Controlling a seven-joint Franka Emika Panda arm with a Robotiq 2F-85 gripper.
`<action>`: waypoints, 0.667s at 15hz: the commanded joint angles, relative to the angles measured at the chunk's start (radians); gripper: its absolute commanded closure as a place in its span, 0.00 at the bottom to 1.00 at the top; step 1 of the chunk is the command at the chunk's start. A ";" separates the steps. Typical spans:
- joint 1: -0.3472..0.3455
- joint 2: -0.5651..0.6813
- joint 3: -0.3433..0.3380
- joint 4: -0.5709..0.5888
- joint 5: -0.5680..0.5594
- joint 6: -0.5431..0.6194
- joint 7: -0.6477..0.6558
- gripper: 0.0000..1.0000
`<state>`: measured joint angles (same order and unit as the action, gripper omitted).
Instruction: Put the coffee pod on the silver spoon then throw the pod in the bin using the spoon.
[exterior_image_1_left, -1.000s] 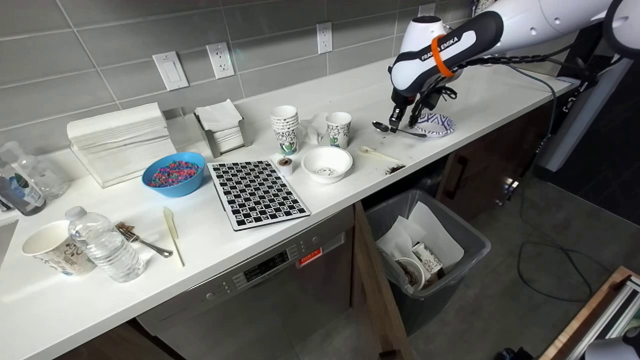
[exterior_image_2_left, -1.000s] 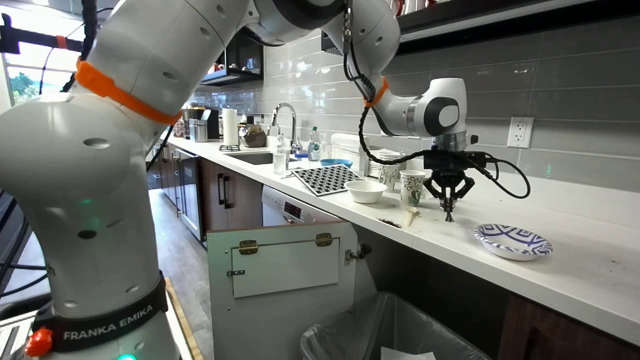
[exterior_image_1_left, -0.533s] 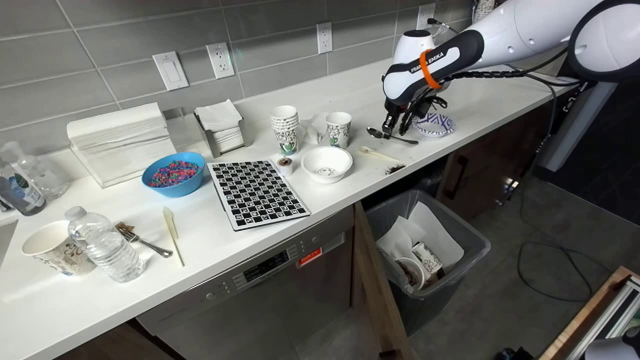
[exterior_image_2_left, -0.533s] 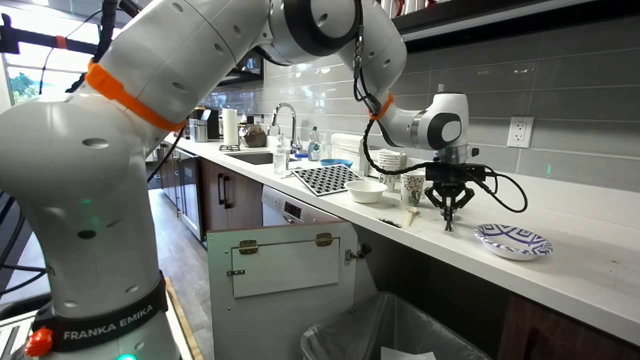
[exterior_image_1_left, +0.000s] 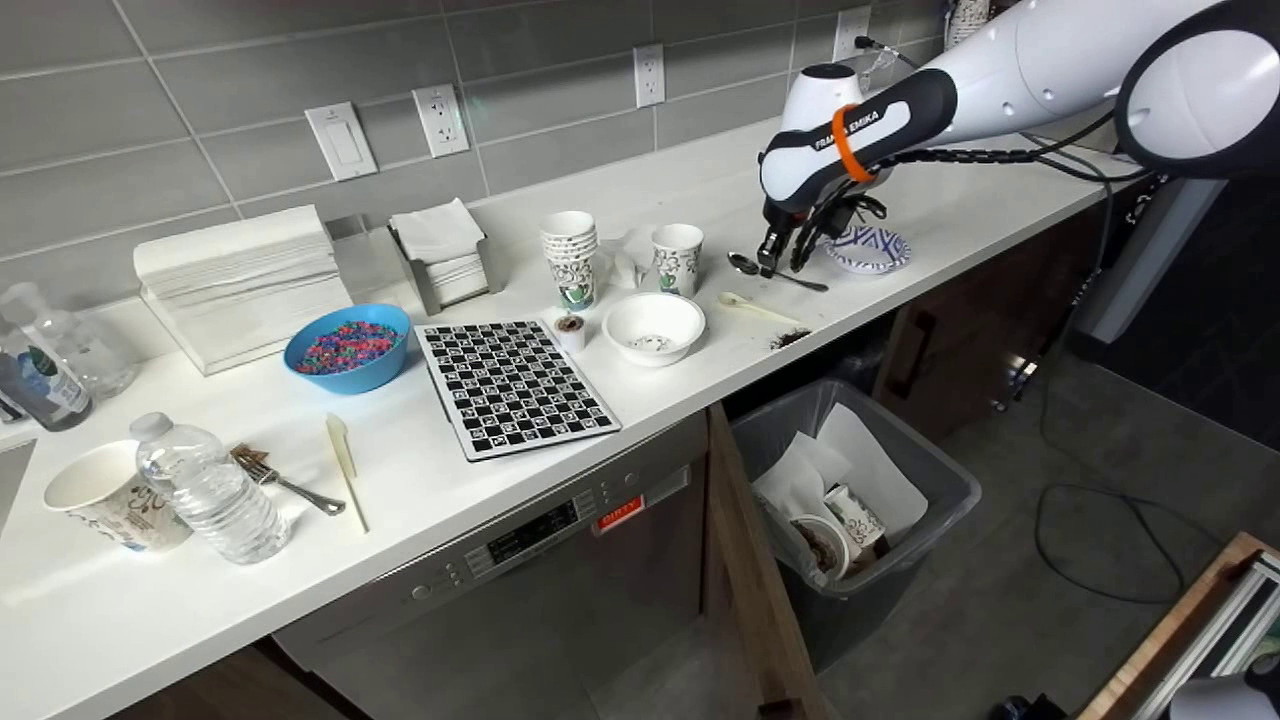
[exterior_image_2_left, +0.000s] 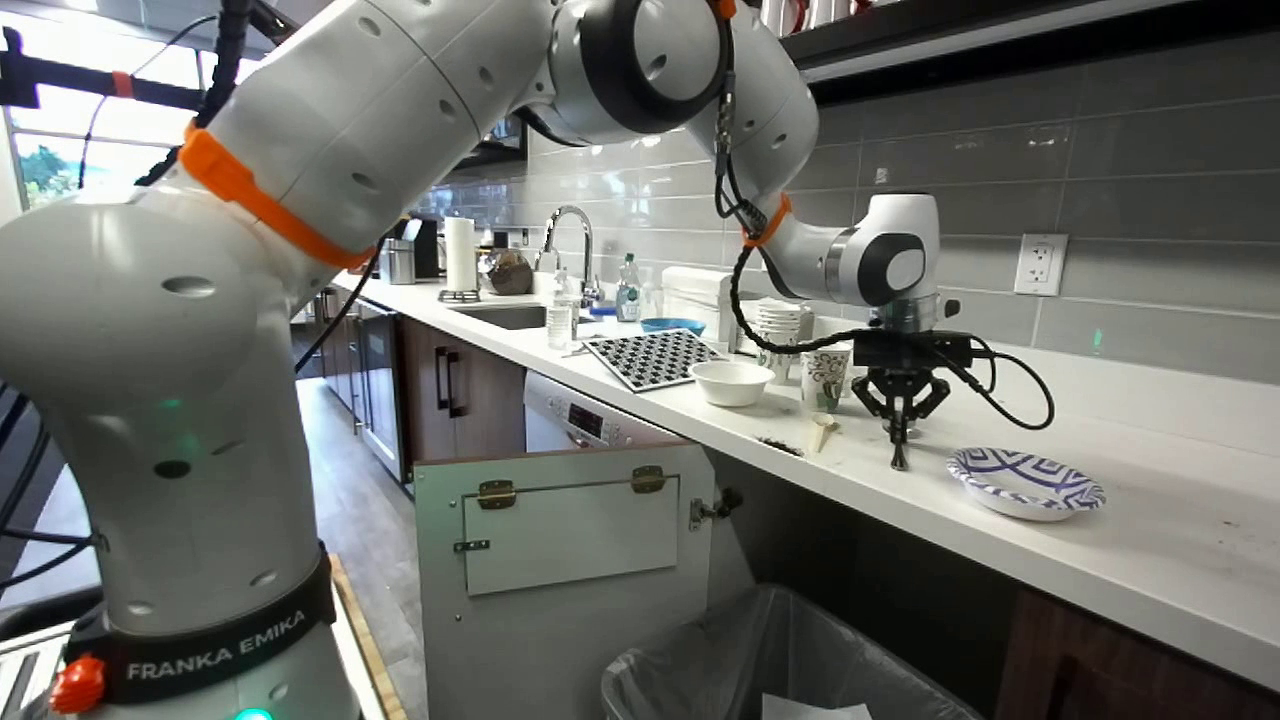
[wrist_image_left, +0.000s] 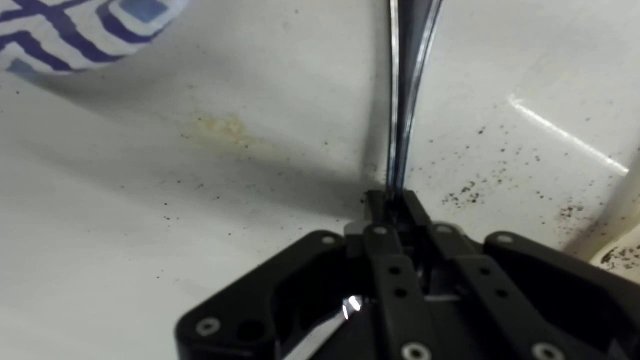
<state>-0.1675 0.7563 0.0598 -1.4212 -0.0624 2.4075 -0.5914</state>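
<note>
My gripper (exterior_image_1_left: 768, 262) is shut on the silver spoon (exterior_image_1_left: 808, 285), gripping its handle close to the bowl. The spoon's bowl points toward the paper cup. In the wrist view my fingertips (wrist_image_left: 395, 202) pinch the narrow part of the spoon's handle (wrist_image_left: 405, 75); the bowl is mostly hidden there behind the gripper. In an exterior view the gripper (exterior_image_2_left: 898, 425) is low over the counter; whether the spoon touches it I cannot tell. The coffee pod (exterior_image_1_left: 570, 333), a small white cup with brown top, stands beside the checkered board. The bin (exterior_image_1_left: 935, 515) is below the counter edge, holding trash.
A white bowl (exterior_image_1_left: 654, 328), a paper cup (exterior_image_1_left: 677, 258), stacked cups (exterior_image_1_left: 571, 262) and a pale wooden spoon (exterior_image_1_left: 757, 307) lie between gripper and pod. A patterned bowl (exterior_image_1_left: 868, 250) stands behind the gripper. An open cabinet door (exterior_image_2_left: 570, 540) stands beside the bin.
The gripper has moved down toward the counter and toward the paper cup, carrying the spoon with it. The coffee pod, bowls and bin have not moved.
</note>
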 joint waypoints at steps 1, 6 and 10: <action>-0.004 0.020 0.011 0.030 0.006 -0.012 0.007 0.60; 0.026 -0.045 -0.008 -0.008 -0.029 -0.019 0.031 0.22; 0.046 -0.130 -0.017 -0.057 -0.042 -0.077 0.059 0.00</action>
<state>-0.1400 0.7066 0.0572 -1.4160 -0.0806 2.3902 -0.5709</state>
